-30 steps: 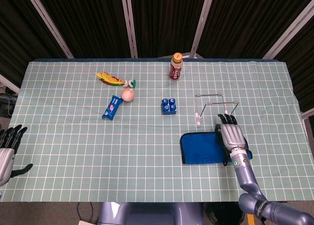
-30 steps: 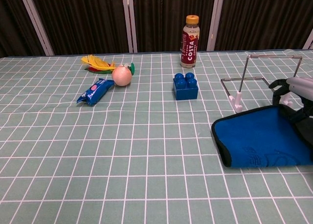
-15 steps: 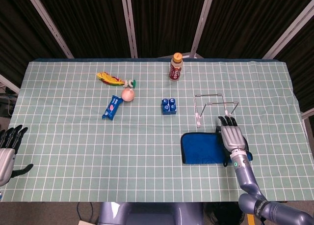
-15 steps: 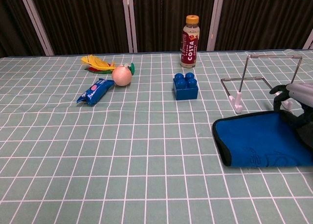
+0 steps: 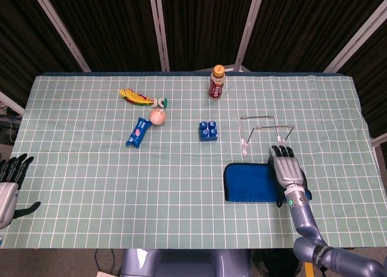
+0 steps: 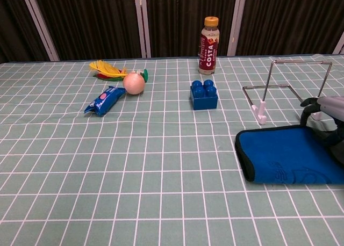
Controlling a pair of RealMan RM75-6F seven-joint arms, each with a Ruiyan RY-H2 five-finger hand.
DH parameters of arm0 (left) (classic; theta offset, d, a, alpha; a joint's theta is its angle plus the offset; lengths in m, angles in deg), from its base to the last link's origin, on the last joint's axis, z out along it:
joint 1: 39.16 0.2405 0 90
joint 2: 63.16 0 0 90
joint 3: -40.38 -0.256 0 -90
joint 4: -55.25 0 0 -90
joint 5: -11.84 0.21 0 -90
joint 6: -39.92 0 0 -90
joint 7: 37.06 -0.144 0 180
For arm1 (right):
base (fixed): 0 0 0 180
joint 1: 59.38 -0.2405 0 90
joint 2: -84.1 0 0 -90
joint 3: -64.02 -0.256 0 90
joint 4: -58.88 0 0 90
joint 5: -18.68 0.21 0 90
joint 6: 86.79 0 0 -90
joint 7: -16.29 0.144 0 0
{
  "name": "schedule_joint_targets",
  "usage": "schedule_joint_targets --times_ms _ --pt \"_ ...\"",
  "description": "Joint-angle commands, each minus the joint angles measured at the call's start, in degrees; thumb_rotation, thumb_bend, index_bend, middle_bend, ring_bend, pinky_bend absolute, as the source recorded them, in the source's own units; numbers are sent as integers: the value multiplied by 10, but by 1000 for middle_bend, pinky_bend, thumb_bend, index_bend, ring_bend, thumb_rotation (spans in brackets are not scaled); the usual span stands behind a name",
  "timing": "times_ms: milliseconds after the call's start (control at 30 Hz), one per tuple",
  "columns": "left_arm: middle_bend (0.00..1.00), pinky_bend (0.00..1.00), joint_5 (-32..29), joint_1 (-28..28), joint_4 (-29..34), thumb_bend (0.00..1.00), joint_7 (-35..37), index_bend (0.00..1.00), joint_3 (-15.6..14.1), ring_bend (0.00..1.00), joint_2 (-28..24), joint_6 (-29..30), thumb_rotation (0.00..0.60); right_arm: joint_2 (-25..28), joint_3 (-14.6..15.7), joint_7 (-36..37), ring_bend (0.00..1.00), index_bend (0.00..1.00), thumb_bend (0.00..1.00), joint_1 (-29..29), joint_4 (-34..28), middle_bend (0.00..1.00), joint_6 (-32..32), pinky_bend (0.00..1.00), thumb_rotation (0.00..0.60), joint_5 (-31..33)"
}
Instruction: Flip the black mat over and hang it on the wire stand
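Note:
The mat (image 5: 251, 182) lies flat near the table's front right, its blue face up inside a black rim; the chest view shows the mat (image 6: 287, 154) cut off at the right border. My right hand (image 5: 286, 168) lies over its right edge and holds it there, fingers pointing away from me; the chest view catches the right hand's (image 6: 325, 109) dark fingers and part of its grey back. The wire stand (image 5: 264, 132) stands just behind the mat with nothing hanging on it, and this wire stand (image 6: 290, 87) is also in the chest view. My left hand (image 5: 9, 189) hovers off the table's front left, fingers apart, holding nothing.
A coffee bottle (image 5: 217, 82) stands at the back centre. A blue toy block (image 5: 208, 130) sits left of the stand. Further left are a peach-coloured ball (image 5: 158, 116), a blue snack packet (image 5: 138, 132) and a yellow-red toy (image 5: 136, 96).
The mat has slid slightly right and toward me with my right hand, and its raised far right edge has sunk flat. The left hand has stayed put.

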Motion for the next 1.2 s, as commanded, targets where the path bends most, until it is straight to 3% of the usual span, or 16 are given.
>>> schedule_joint_targets --times_ms 33,167,367,533,767,967,1200 --pt "0 0 0 0 0 0 1 0 0 0 -1 0 600 11 3 -1 0 205 338 4 -20 0 -13 0 600 -8" --pt "0 0 4 1 1 0 6 0 -1 0 -3 2 600 36 12 7 0 197 254 16 -57 0 -40 0 600 -43" --pt "0 0 13 4 3 0 12 0 -4 0 -6 8 600 97 51 35 0 203 236 40 -120 0 -67 0 600 -129" --pt "0 0 16 5 4 0 14 0 -6 0 -8 9 600 142 104 43 0 266 238 62 -135 0 -81 0 600 -210" --pt "0 0 16 4 5 0 10 0 -6 0 -6 8 600 136 157 36 0 339 238 84 -63 0 -109 0 600 -314" --pt "0 0 14 4 5 0 8 0 -5 0 -5 7 600 92 164 14 0 340 245 92 27 0 -124 0 600 -356" --pt "0 0 11 3 3 0 8 0 -4 0 -5 5 600 70 163 17 0 349 251 95 69 0 -126 0 600 -370"
